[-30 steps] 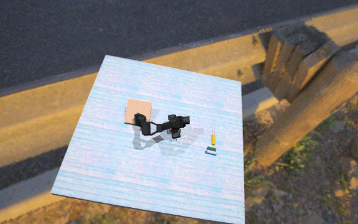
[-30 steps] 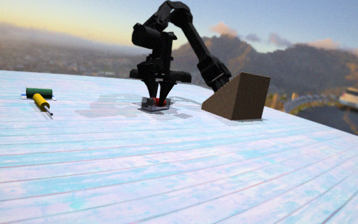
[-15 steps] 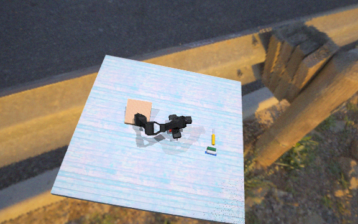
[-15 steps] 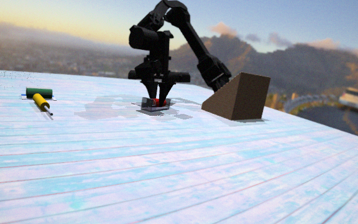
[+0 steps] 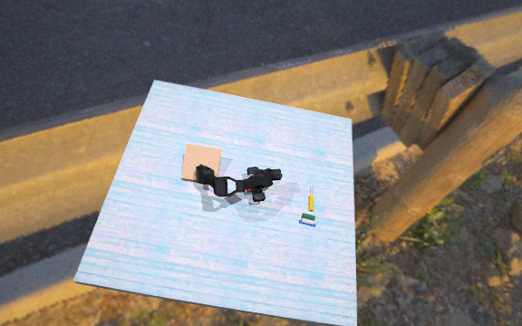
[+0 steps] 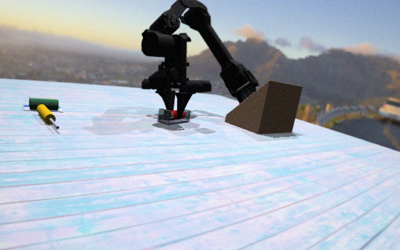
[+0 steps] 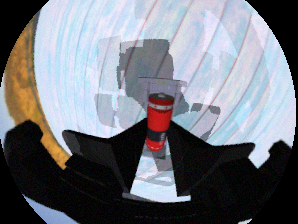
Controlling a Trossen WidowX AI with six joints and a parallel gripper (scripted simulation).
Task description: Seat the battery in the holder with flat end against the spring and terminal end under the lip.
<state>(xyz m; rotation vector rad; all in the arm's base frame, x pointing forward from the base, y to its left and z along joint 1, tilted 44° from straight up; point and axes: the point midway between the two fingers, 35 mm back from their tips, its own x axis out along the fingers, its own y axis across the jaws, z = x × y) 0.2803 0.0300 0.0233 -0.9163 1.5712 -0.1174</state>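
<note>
The red battery (image 7: pixel 160 119) (image 6: pixel 174 114) has a silver band and a grey end away from the wrist, and a dark band nearer it. My gripper (image 7: pixel 157 121) (image 6: pixel 176 114) is shut on the battery, fingers on either side. The clear holder (image 6: pixel 164 116) (image 7: pixel 167 80) stands on the table around and below the battery. Its far wall shows just beyond the grey end in the wrist view. Whether the battery lies flat on the holder's floor, and how its ends meet spring and lip, cannot be told; the fingers hide part of it.
A yellow screwdriver-like tool (image 5: pixel 311 203) (image 6: pixel 45 114) lies near a green cylinder (image 5: pixel 308 216) (image 6: pixel 44 103) on a white and blue base, off to one side. A wedge-shaped block (image 5: pixel 203 158) (image 6: pixel 280 107) stands by the arm's base.
</note>
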